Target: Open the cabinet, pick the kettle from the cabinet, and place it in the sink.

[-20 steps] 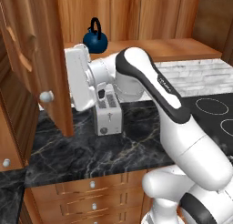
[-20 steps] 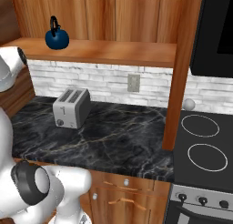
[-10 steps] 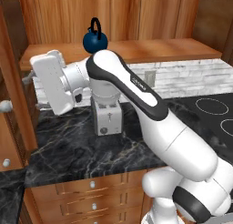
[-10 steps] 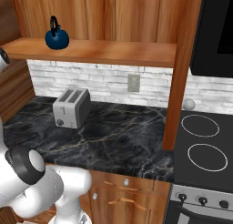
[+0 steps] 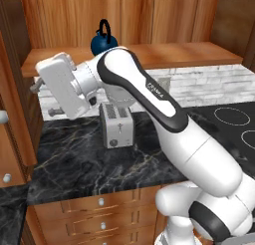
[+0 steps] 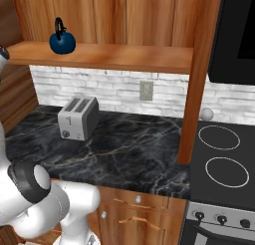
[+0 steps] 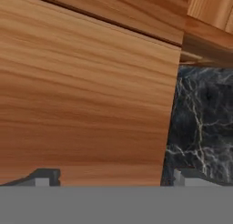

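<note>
While the kettle (image 5: 103,41) sits on the cabinet (image 5: 149,55) shelf, the hand (image 5: 44,97) faces the open door. Its fingers stand apart, grasping nothing.

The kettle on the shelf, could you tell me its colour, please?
Dark blue, black handle; the kettle shows best in the right base view.

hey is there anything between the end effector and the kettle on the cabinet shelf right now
Nothing visible blocks the kettle: the cabinet stands open and the shelf around it is bare. The end effector is off to the left, facing an open door, so it must turn back toward the shelf.
</note>
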